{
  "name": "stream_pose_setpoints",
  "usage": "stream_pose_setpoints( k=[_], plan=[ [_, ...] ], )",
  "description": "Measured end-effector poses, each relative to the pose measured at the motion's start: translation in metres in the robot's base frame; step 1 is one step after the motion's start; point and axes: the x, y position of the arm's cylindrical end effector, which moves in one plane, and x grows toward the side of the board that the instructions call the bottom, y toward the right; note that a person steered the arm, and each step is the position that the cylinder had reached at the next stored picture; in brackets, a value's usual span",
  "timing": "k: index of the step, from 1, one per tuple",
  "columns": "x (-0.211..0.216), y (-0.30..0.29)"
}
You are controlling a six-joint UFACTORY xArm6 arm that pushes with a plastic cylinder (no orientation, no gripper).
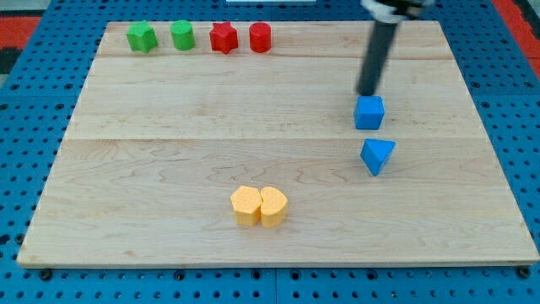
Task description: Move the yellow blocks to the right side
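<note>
Two yellow blocks sit touching near the view's bottom middle of the wooden board (169, 169): a yellow hexagon-like block (245, 205) on the left and a yellow heart-like block (272, 206) on the right. My tip (368, 93) is far up and to the right of them, just above the blue cube (369, 112). It touches no yellow block.
A blue triangular block (377, 156) lies below the blue cube. Along the view's top left stand a green star-like block (141, 36), a green cylinder-like block (182, 35), a red star-like block (223, 38) and a red cylinder (260, 38). A blue pegboard (25, 127) surrounds the board.
</note>
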Motion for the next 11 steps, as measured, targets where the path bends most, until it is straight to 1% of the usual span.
stream_pose_setpoints(
  k=[1,2,3,4,5,6,7,8,10,11],
  plan=[
    [0.048,-0.09],
    [0.126,-0.147],
    [0.184,-0.174],
    [0.212,-0.164],
    [0.217,-0.108],
    [0.204,-0.065],
    [0.202,-0.091],
    [0.189,-0.113],
    [0.185,-0.034],
    [0.19,-0.017]
  ],
)
